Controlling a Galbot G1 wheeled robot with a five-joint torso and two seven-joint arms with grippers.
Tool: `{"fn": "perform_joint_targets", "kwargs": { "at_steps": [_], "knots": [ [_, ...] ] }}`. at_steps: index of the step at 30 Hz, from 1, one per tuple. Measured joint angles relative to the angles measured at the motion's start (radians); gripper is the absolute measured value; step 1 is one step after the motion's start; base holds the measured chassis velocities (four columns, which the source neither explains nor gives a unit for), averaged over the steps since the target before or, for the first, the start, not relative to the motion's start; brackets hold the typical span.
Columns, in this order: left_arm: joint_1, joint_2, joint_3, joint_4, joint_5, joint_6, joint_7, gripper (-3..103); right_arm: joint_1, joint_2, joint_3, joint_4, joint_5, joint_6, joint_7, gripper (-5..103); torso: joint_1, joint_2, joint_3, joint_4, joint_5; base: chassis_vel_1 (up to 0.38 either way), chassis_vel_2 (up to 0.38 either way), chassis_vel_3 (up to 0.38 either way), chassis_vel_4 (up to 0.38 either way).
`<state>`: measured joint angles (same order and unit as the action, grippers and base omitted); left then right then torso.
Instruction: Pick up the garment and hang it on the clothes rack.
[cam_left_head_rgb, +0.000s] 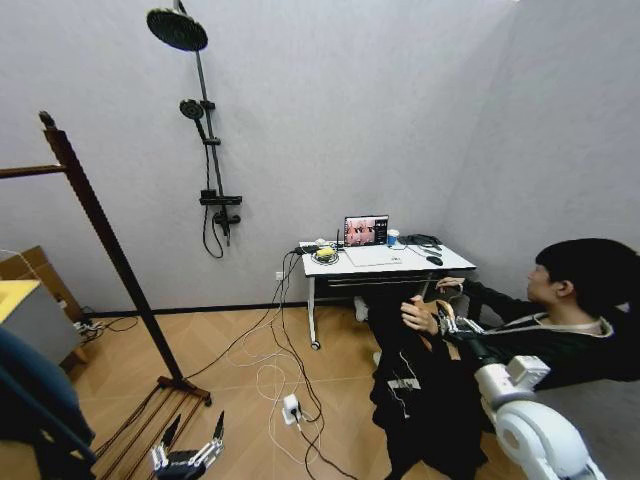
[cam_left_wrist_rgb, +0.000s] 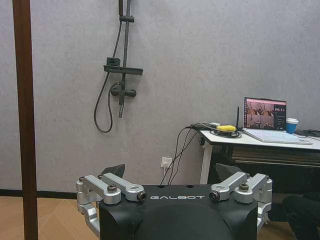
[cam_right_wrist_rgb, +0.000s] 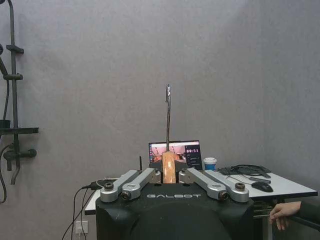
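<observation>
head view: high, angled down across room, far from grey wall. both wrist views: low, level, facing same wall over own black gripper housing. all three share white desk (cam_left_head_rgb: 385, 262) (cam_left_wrist_rgb: 260, 141) (cam_right_wrist_rgb: 280, 187), open laptop (cam_left_head_rgb: 366, 231) (cam_left_wrist_rgb: 265, 114) (cam_right_wrist_rgb: 176, 154).

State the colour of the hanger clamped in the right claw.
Light wood with a grey metal hook; the hanger shows best in the right wrist view.

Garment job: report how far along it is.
Done: the right gripper is shut on the wooden hanger, and the garment hangs below it beside a seated person. In hand: taking it from the person; the hook stands free. Left: the clothes rack stands off to the left, not yet reached. The left gripper hangs open, low.
</observation>
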<state>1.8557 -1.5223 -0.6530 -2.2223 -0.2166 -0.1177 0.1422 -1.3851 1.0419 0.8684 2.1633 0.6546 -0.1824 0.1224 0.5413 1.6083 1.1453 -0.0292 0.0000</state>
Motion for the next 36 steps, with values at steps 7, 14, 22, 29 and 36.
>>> {"fn": "perform_joint_targets", "kwargs": {
  "at_steps": [7, 14, 22, 29, 36],
  "knots": [
    [0.000, 0.000, 0.000, 0.000, 0.000, 0.000, 0.000, 100, -0.013, 0.005, 0.001, 0.031, -0.004, 0.024, -0.006, 10, 0.000, 0.000, 0.000, 0.0000, -0.0001, 0.000, 0.000, 0.000, 0.000],
    [0.000, 0.000, 0.000, 0.000, 0.000, 0.000, 0.000, 100, -0.031, 0.018, -0.005, 0.079, -0.008, 0.044, -0.039, 10, 0.000, 0.000, 0.000, -0.0001, -0.0001, 0.000, 0.000, 0.000, 0.000],
    [0.000, 0.000, 0.000, 0.000, 0.000, 0.000, 0.000, 100, -0.033, 0.024, -0.001, 0.103, -0.006, 0.057, -0.047, 10, 0.000, 0.000, 0.000, 0.0000, -0.0001, 0.000, 0.000, 0.000, 0.000],
    [0.000, 0.000, 0.000, 0.000, 0.000, 0.000, 0.000, 100, -0.046, 0.034, 0.003, 0.092, -0.001, 0.088, -0.059, 10, 0.000, 0.000, 0.000, -0.0001, 0.0000, 0.000, 0.000, 0.000, 0.000],
    [0.000, 0.000, 0.000, 0.000, 0.000, 0.000, 0.000, 100, -0.052, 0.032, 0.010, 0.091, 0.024, 0.092, -0.070, 10, 0.000, 0.000, 0.000, -0.0001, 0.0000, 0.014, 0.013, 0.011, 0.016]
  ]
}}
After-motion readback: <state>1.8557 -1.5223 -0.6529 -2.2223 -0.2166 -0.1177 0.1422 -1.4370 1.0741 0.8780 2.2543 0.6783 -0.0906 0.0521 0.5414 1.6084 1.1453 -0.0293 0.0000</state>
